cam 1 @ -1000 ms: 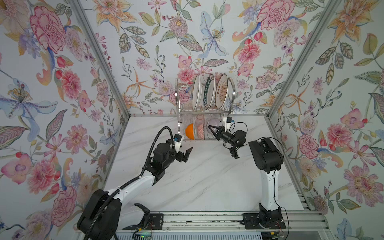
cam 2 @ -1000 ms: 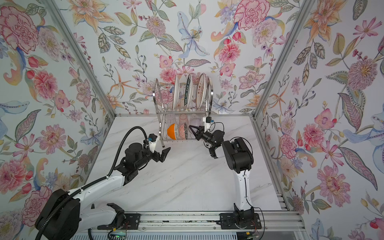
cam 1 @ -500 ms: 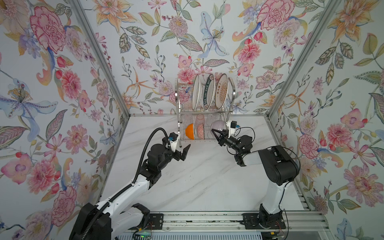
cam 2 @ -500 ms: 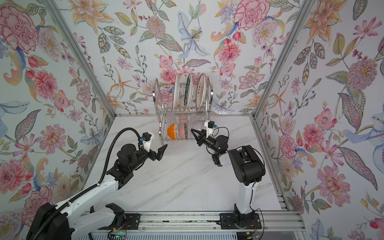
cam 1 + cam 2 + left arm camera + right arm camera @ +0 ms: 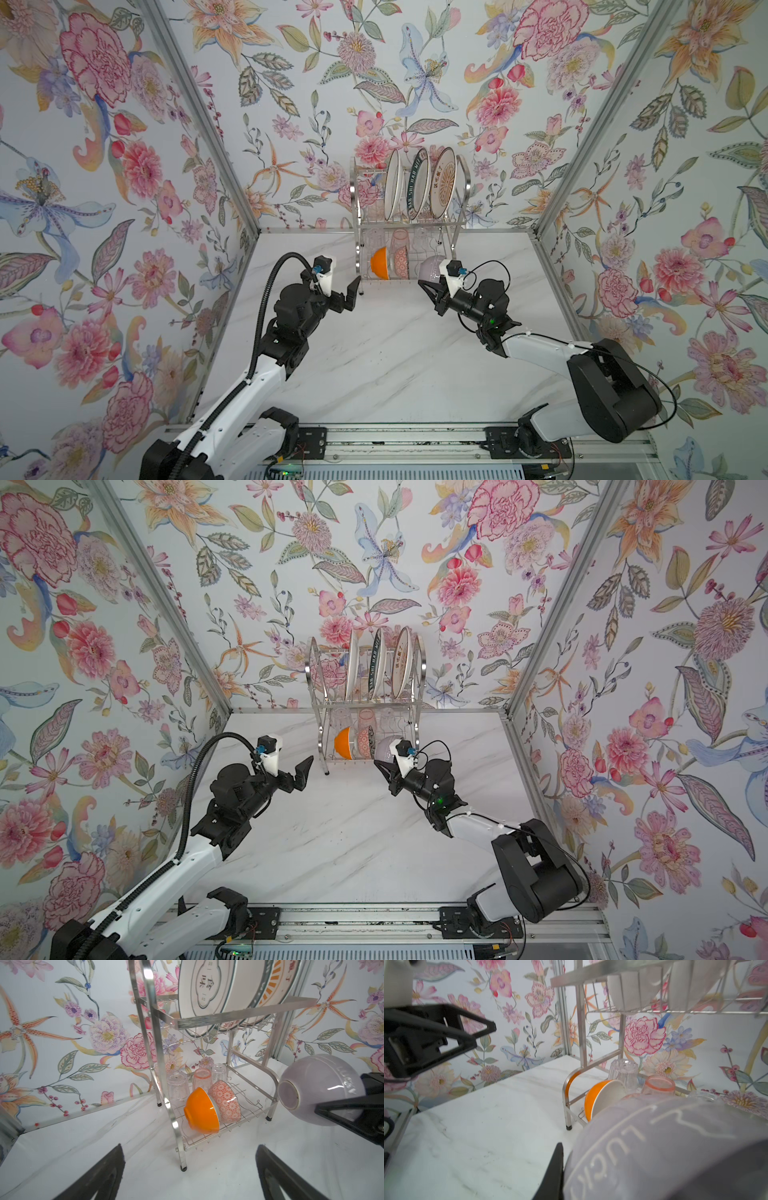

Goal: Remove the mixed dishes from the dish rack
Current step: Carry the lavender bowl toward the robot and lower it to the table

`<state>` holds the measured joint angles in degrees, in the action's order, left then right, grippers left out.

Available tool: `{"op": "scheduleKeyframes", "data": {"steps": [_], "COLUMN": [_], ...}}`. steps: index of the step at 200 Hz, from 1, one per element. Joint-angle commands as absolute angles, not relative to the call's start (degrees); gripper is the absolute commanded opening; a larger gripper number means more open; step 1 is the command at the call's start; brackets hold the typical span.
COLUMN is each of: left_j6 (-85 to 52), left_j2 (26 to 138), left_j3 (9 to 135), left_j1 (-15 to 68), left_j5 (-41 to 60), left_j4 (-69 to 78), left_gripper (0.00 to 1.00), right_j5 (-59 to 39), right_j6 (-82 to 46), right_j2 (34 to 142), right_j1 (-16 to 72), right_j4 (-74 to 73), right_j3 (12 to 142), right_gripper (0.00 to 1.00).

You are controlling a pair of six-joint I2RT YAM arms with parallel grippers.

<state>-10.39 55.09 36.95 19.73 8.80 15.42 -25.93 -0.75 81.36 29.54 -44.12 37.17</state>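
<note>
Two high views side by side, one camera per wrist.
Both top views look steeply down from above the rail (image 5: 407, 434) toward the back wall (image 5: 374, 83), far enough off to hold the whole table (image 5: 395, 365) and the rack (image 5: 374, 225). The left wrist view faces the rack's front corner from close by, low over the table; the right wrist view sits nearly against the lilac bowl (image 5: 664, 1147). All share the rack's lower half.

"LUCKY" embossed on lilac bowl (image 5: 318, 1084)
</note>
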Motion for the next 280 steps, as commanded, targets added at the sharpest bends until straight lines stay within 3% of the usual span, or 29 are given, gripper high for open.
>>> {"op": "scheduleKeyframes", "data": {"steps": [1,56,149,211,280], "left_j6": [-12.5,-15.1,-18.4,-18.2,-19.1], "left_j2": [54.5,56.8,62.8,64.1,65.0], "left_j3": [39.2,38.7,39.2,38.4,37.2], "left_j1": [16.0,10.7,3.6,0.6,-0.6], "left_j5": [10.0,7.2,4.7,3.5,2.3], "left_j4": [11.1,10.4,11.2,10.8,10.8], "left_gripper": [0.99,0.99,0.99,0.99,1.00], "right_j5": [-22.4,-11.1,3.1,10.3,12.9], "right_j6": [12.0,25.9,37.0,42.7,45.3], "right_j2": [77.2,80.4,102.4,116.0,122.8], "right_j1": [31.8,42.2,55.8,60.0,61.3], "right_j4": [-25.1,4.3,26.7,31.2,32.4], "right_j3": [42.8,57.0,80.1,90.6,96.5], "right_gripper": [0.00,0.00,0.00,0.00,0.00]}}
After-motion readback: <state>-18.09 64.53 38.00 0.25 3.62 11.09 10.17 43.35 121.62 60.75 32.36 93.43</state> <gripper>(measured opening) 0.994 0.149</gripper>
